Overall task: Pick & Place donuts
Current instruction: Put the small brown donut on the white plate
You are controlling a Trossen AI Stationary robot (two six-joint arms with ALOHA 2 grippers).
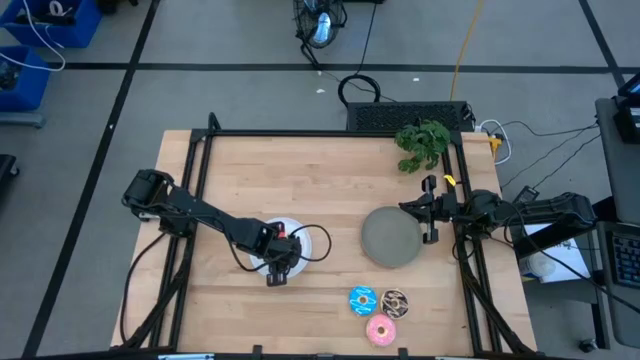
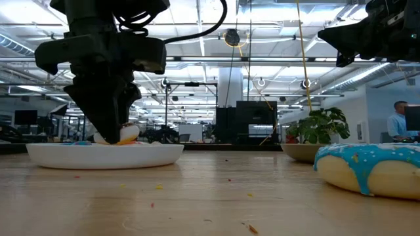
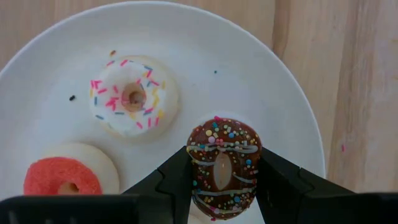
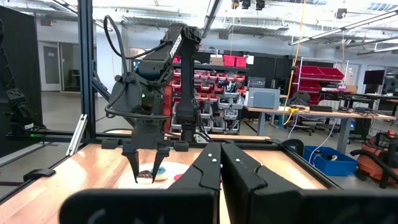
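Left end effector (image 3: 221,186) pinches the tiny brown donut (image 3: 222,167) on edge over the white plate (image 3: 261,74), ready to drop it beside 2 others; right end effector (image 1: 430,210) waits closed, empty.

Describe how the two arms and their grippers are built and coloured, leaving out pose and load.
Both arms are dark, near-black, made of blocky jointed segments. The left gripper has two flat, wedge-shaped black fingers; a black cable loops beside its wrist, where a small red spot shows in the high view. The right gripper has matching angular black fingers, with a small yellow tag by its wrist.
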